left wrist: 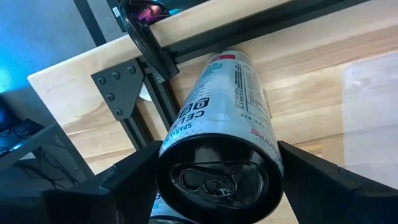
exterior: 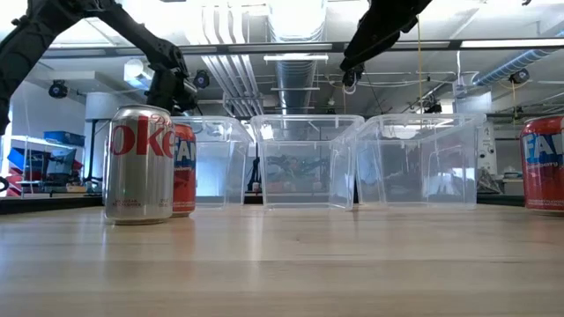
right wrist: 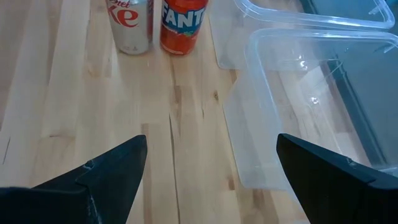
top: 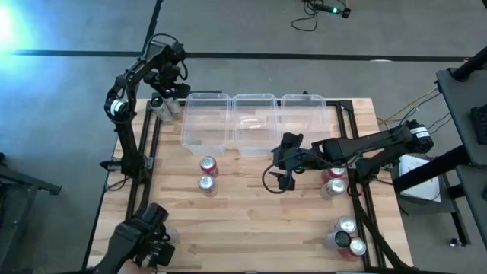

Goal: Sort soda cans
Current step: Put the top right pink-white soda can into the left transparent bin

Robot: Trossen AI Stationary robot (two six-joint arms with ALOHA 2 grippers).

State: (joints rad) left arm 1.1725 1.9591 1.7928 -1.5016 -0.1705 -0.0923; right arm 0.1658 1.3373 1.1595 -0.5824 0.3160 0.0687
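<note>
The left gripper (top: 169,95) is clamped on a silver can (left wrist: 217,143), one finger on each side of its body, the can's top facing the wrist camera. It holds the can at the far left corner of the table (top: 259,221), over the dark rail (left wrist: 155,93) that runs along that edge, just left of the left bin (top: 205,122). In the low view this gripper (exterior: 172,88) hangs in the air beyond the near cans.

The right gripper (top: 285,169) is empty, its fingers (right wrist: 106,174) spread wide, raised over the middle of the table just near of the middle bin (top: 253,122) and right bin (top: 303,114). Its wrist view looks down on bare wood, a bin wall (right wrist: 298,106) and, farther off, two cans.

Those two stand upright, touching or nearly so, left of centre and near of the left bin: a red Fanta can (top: 208,166) and a silver Diet Coke can (top: 205,184), the Coke nearer. In the low view the Coke (exterior: 139,165) partly hides the Fanta (exterior: 183,169).

On the right side, under the right arm, stand a red can (top: 335,173) and a silver can (top: 332,188). At the near right corner is a cluster: a silver can (top: 347,226), a red can (top: 357,246), and a dark one (top: 338,240) between them whose colour I cannot tell for sure. A red Fanta (exterior: 542,165) shows at the right edge of the low view.

The three clear bins sit in a row along the far edge, nothing visible inside them.
</note>
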